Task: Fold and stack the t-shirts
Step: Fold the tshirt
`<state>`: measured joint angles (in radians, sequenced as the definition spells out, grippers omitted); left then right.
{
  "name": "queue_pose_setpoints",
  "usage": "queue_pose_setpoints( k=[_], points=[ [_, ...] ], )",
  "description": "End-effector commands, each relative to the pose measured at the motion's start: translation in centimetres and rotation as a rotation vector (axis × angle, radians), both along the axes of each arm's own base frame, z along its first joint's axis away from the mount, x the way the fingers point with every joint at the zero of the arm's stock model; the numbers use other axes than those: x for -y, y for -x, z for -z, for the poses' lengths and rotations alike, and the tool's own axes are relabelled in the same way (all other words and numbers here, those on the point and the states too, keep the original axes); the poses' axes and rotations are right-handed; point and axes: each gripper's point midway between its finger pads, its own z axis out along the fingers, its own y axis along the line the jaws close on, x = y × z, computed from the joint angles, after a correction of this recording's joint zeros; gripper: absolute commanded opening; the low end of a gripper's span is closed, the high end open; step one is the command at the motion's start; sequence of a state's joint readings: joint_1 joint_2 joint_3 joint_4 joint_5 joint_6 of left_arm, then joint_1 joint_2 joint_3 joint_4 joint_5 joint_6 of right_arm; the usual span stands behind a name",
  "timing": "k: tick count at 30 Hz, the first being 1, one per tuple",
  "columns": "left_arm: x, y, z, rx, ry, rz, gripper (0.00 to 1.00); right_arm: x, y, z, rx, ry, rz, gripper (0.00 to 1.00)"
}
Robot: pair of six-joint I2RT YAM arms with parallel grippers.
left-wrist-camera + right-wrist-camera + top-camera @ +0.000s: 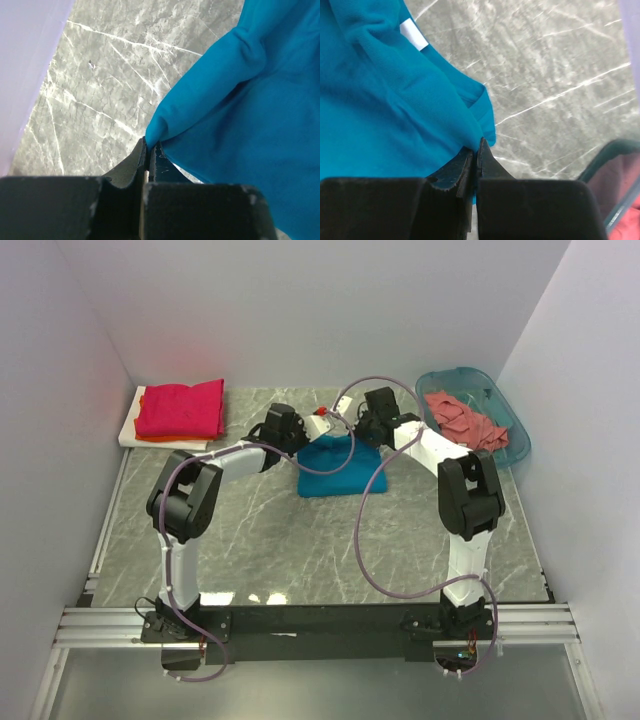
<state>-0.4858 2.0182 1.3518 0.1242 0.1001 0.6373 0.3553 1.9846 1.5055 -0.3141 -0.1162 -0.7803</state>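
Note:
The teal-blue t-shirt point(326, 468) lies partly folded at the middle back of the table. My left gripper point(320, 426) is shut on its far left corner; in the left wrist view point(149, 144) the cloth point(250, 100) is pinched between the closed jaws. My right gripper point(350, 426) is shut on its far right corner, seen in the right wrist view point(478, 145) with the cloth point(380, 100) bunched at the tips. A magenta-red t-shirt point(181, 407) lies folded on an orange one point(160, 437) at the back left. A salmon-pink t-shirt point(464, 420) lies crumpled in the basket.
The translucent teal basket point(515, 430) stands at the back right, its rim in the right wrist view point(605, 155). A folded white t-shirt lies at the bottom of the stack at the back left. White walls close the table on three sides.

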Motion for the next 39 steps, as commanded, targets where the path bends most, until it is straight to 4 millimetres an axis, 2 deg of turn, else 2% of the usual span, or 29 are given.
queue_pose_setpoints(
  k=[1, 4, 5, 7, 8, 9, 10, 12, 13, 14, 15, 16, 17, 18, 19, 20, 21, 23, 24, 25, 26, 27, 28, 30, 34, 35, 37, 38, 39],
  points=[
    [0.7, -1.3, -2.1, 0.037, 0.042, -0.006, 0.00, 0.0, -2.0, -2.5, 0.079, -0.030, 0.038, 0.00],
    [0.6, -1.8, -2.1, 0.038, 0.050, -0.033, 0.01, 0.3, -2.7, -2.6, 0.103, -0.027, 0.075, 0.15],
    [0.3, -2.2, -2.4, 0.051, 0.048, -0.064, 0.03, 0.6, -3.3, -2.6, 0.117, -0.036, 0.122, 0.34],
    [-0.1, -3.3, -3.9, 0.081, 0.104, -0.141, 0.40, 1.7, -5.2, -3.7, 0.213, -0.054, 0.259, 0.51],
    [0.1, -3.6, -4.7, 0.092, 0.134, -0.158, 0.53, 2.1, -5.8, -4.3, 0.250, -0.075, 0.311, 0.63],
    [-1.4, -4.4, -6.0, 0.115, 0.178, -0.295, 0.93, 2.4, -6.5, -5.2, 0.289, -0.099, 0.362, 0.66],
    [-1.7, -5.2, -8.1, 0.148, 0.228, -0.359, 0.99, 3.2, -7.3, -6.7, 0.337, -0.138, 0.454, 0.68],
    [-3.2, -5.7, -10.6, 0.159, 0.314, -0.496, 0.99, 4.1, -7.5, -7.1, 0.320, -0.165, 0.530, 0.69],
    [-3.4, -5.6, -11.3, 0.136, 0.324, -0.512, 0.99, 4.0, -7.7, -8.2, 0.312, -0.207, 0.552, 0.69],
    [-3.8, -5.3, -11.9, 0.129, 0.340, -0.531, 1.00, 3.9, -7.5, -8.5, 0.287, -0.235, 0.540, 0.67],
    [-4.4, -4.9, -13.5, 0.126, 0.386, -0.568, 0.99, 4.5, -7.1, -8.1, 0.251, -0.234, 0.550, 0.67],
    [-4.7, -4.5, -13.9, 0.113, 0.402, -0.582, 0.99, 4.5, -6.5, -7.9, 0.220, -0.238, 0.529, 0.67],
    [-5.2, -3.4, -14.2, 0.073, 0.398, -0.588, 0.99, 3.0, -5.5, -8.4, 0.165, -0.292, 0.421, 0.67],
    [-5.6, -2.9, -14.2, 0.041, 0.425, -0.598, 0.99, 2.4, -4.5, -8.2, 0.115, -0.301, 0.354, 0.66],
    [-4.8, -2.0, -13.8, -0.022, 0.447, -0.547, 1.00, 2.6, -2.6, -7.6, 0.031, -0.293, 0.274, 0.66],
    [-4.7, -0.8, -13.7, -0.087, 0.457, -0.528, 0.99, 2.1, -1.5, -7.2, -0.023, -0.320, 0.227, 0.66],
    [-4.5, -0.1, -13.2, -0.164, 0.513, -0.527, 0.99, 1.0, 0.3, -6.7, -0.124, -0.375, 0.168, 0.65],
    [-3.2, 1.8, -12.5, -0.332, 0.622, -0.502, 0.98, 0.8, 2.1, -6.4, -0.229, -0.444, 0.143, 0.62],
    [-3.7, 2.3, -11.7, -0.399, 0.658, -0.517, 0.97, -0.1, 3.5, -6.2, -0.304, -0.505, 0.117, 0.60],
    [-3.8, 3.3, -9.8, -0.477, 0.681, -0.527, 0.98, -0.3, 4.6, -5.6, -0.365, -0.541, 0.139, 0.59],
    [-3.0, 4.6, -9.6, -0.562, 0.733, -0.474, 0.99, -0.4, 5.1, -5.4, -0.396, -0.565, 0.141, 0.57],
    [-3.2, 4.7, -9.3, -0.607, 0.804, -0.496, 0.98, -0.5, 5.2, -5.3, -0.402, -0.591, 0.148, 0.55],
    [-3.2, 5.8, -7.1, -0.675, 0.815, -0.510, 0.97, -0.5, 5.3, -4.7, -0.442, -0.625, 0.224, 0.54],
    [-3.1, 6.9, -5.4, -0.744, 0.840, -0.543, 0.96, 0.9, 3.8, -3.9, -0.438, -0.640, 0.352, 0.53],
    [-3.3, 7.1, -2.9, -0.808, 0.855, -0.637, 0.97, 3.4, 1.8, -2.3, -0.412, -0.629, 0.524, 0.61],
    [-3.2, 7.0, -1.7, -0.835, 0.850, -0.662, 0.98, 3.8, 1.7, -2.0, -0.413, -0.625, 0.545, 0.61],
    [-3.3, 6.2, -1.2, -0.840, 0.840, -0.696, 0.99, 4.6, 1.8, -1.4, -0.425, -0.629, 0.572, 0.62],
    [-3.3, 6.2, 0.5, -0.879, 0.816, -0.730, 1.00, 4.6, 2.0, -1.4, -0.437, -0.644, 0.565, 0.62],
    [-3.2, 6.1, 1.1, -0.896, 0.811, -0.745, 0.99, 4.8, 2.0, -1.3, -0.438, -0.655, 0.568, 0.62]
  ],
)
